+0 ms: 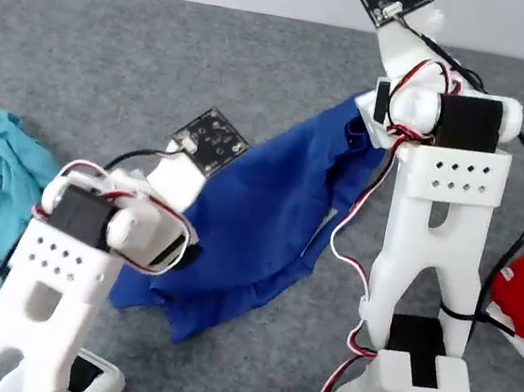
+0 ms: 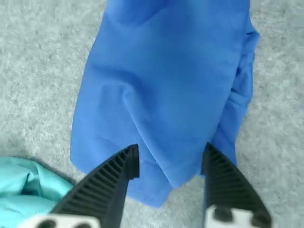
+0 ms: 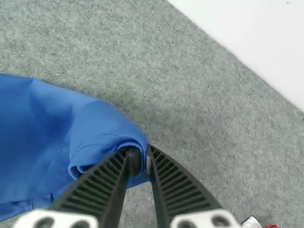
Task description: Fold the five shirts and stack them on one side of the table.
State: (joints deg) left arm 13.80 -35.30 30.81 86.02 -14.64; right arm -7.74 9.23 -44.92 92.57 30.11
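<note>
Blue shirt (image 1: 267,227), mid-table: right gripper (image 3: 138,164) pinched tight on its 1 o'clock edge, apparently to stretch it flat; left gripper (image 2: 171,154) wide open, empty, above the 7 o'clock hem, likely awaiting its grab.

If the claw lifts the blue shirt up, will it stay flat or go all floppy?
Probably floppy: the blue shirt sags in folds from the edge pinched by the right claw. It looks thin and likely light, since a small pinch bunches it. Pushed across the fuzzy grey table cover, it would probably wrinkle rather than slide.
</note>
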